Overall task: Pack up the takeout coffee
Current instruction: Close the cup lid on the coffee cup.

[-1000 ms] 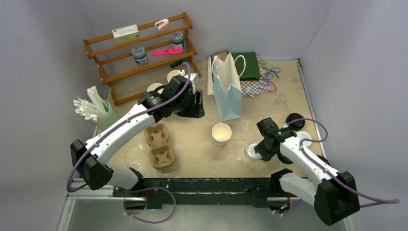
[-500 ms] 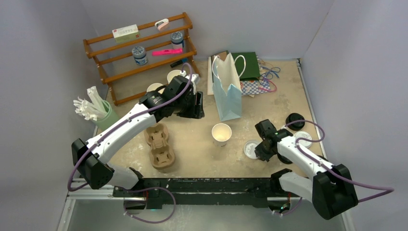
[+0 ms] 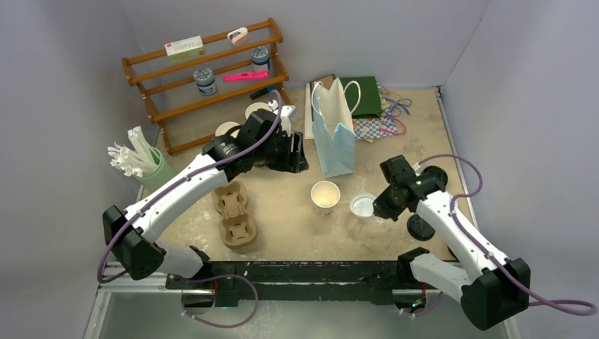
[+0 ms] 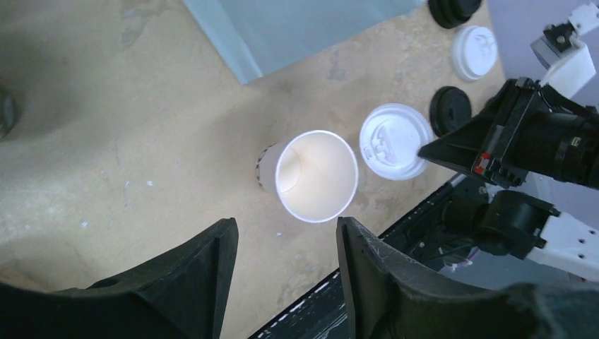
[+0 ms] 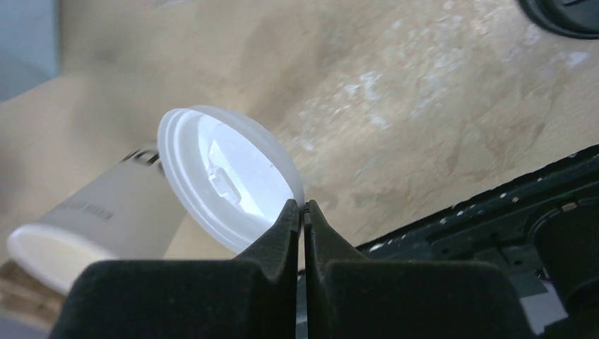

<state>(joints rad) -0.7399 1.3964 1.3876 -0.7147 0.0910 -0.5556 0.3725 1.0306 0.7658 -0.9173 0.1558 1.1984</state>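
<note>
The takeout coffee's cream-white paper cup (image 3: 325, 195) stands upright and lidless in the middle of the table. Its round white lid (image 3: 363, 205) hangs just to the right of the cup, above the table. My right gripper (image 3: 378, 210) is shut on the lid's near rim. In the right wrist view the lid (image 5: 226, 176) tilts beyond the pinched right gripper (image 5: 302, 206), with the cup (image 5: 92, 219) behind it. My left gripper (image 4: 286, 261) is open and empty, hovering above and behind the cup (image 4: 316, 175).
A light blue paper bag (image 3: 333, 138) stands behind the cup. The brown pulp carrier (image 3: 234, 215) lies at the left. Three black lids (image 3: 433, 176) (image 3: 421, 227) and a white lid (image 4: 475, 51) lie at the right. A wooden shelf (image 3: 205, 78) stands at the back left.
My right gripper closed on the white lid, lifted it and carried it left toward the cup. The left arm shifted slightly to the right.
</note>
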